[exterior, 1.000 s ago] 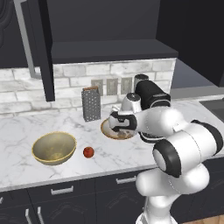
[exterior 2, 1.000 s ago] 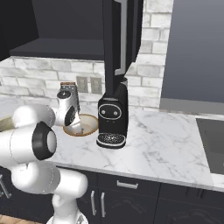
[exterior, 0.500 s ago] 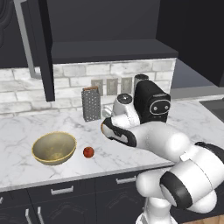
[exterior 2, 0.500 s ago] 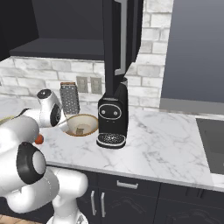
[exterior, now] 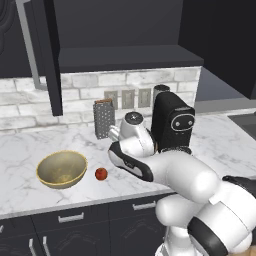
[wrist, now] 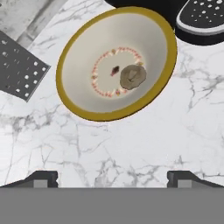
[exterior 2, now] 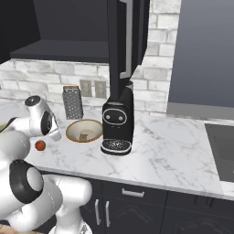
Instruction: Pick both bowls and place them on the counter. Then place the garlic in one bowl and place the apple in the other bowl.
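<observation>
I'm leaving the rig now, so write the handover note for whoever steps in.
Gripper: open, empty, above the counter near the shallow bowl.
Garlic: lying in the shallow bowl, beside the coffee machine.
Deep bowl: on the counter, empty.
Apple: on the counter, just right of the deep bowl, apart from it.
Done: both bowls out, garlic placed.
Left: put the apple in the deep bowl.

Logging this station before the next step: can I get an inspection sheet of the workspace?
Surface: white marble counter, grey veins.
Job's things: brownish-grey garlic lump lies inside shallow tan bowl; deep olive-tan bowl stands empty; small red apple on the counter beside it.
Clutter: metal box grater, black coffee machine.
Gripper: gripper open, holding nothing, above the counter near the shallow bowl.
Cables: nothing seen.
Surroundings: pale brick backsplash, dark cabinets.
</observation>
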You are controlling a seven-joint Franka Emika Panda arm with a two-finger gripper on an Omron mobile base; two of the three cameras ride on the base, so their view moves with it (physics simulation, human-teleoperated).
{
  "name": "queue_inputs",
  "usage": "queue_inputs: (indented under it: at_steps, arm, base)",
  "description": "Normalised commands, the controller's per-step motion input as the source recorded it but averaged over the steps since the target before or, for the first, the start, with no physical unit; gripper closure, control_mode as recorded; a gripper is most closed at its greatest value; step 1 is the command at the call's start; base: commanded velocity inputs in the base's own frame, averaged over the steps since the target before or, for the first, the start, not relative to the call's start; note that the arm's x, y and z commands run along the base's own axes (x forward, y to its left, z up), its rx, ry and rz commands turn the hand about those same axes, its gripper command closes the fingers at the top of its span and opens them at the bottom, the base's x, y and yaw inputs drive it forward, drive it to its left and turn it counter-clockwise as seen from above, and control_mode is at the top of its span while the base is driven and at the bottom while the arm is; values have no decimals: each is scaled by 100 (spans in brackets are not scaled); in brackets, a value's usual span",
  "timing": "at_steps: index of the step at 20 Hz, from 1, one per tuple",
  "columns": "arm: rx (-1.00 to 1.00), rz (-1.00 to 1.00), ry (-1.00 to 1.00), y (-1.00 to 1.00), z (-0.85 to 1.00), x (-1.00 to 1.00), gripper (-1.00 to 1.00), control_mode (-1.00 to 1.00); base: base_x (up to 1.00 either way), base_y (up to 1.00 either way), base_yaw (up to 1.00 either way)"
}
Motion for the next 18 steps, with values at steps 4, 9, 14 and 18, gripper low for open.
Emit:
queue_inputs:
  at_steps: [4, 9, 14, 18]
  arm:
    - [6, 0, 0, 32, 0, -29, -100, -100]
    - [8, 4, 0, 12, -5, -21, -100, -100]
    - [14, 5, 0, 0, -11, -1, -100, -100]
    - [12, 5, 0, 0, -8, 0, -100, -100]
  base:
    - [0, 0, 0]
    - [0, 0, 0]
    - [0, 0, 0]
    - [0, 0, 0]
